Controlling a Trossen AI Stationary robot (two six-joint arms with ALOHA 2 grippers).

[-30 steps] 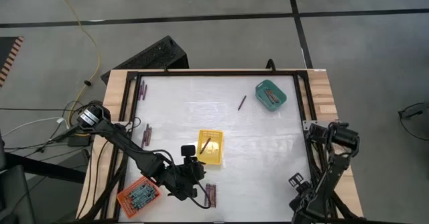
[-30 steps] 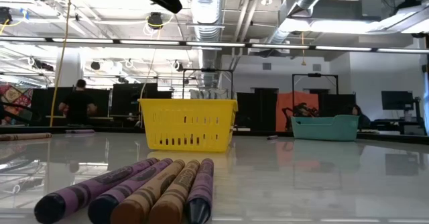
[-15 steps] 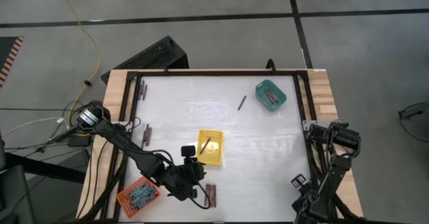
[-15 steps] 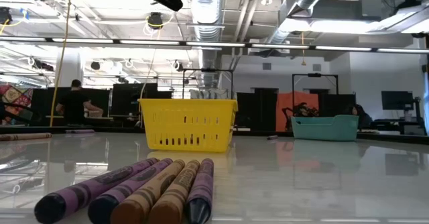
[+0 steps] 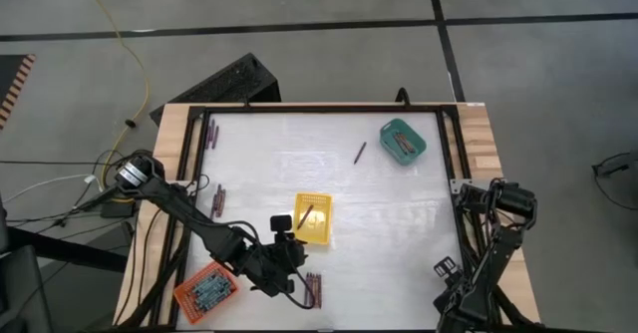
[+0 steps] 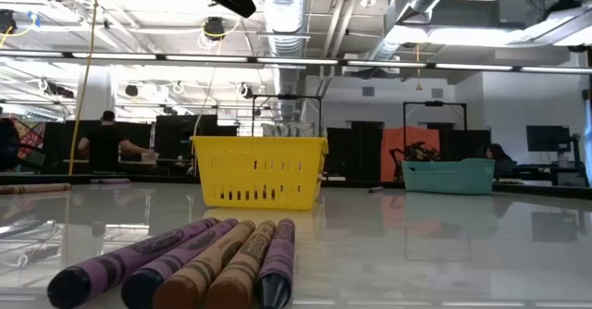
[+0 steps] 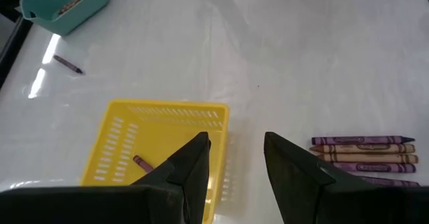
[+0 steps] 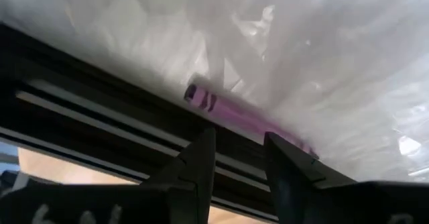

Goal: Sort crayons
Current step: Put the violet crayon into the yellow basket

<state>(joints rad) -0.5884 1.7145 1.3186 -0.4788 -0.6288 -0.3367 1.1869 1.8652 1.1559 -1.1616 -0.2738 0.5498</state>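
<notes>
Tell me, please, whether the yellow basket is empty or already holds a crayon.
Not empty. The left wrist view shows one reddish crayon lying on the floor of the yellow basket; the high view shows it there too.

On my white table (image 5: 379, 223) I see yellow (image 5: 312, 219), teal (image 5: 403, 141) and orange trays (image 5: 205, 289) plus scattered crayons (image 5: 313, 289).

The high view looks straight down on the whole table (image 5: 399, 223); the low view sits at tabletop level, close behind the crayons (image 6: 199, 263), facing the yellow tray (image 6: 260, 172). The left wrist view looks down closely on that same tray and crayon row; the right wrist view faces the table's edge frame (image 8: 100, 110) at close range.
</notes>
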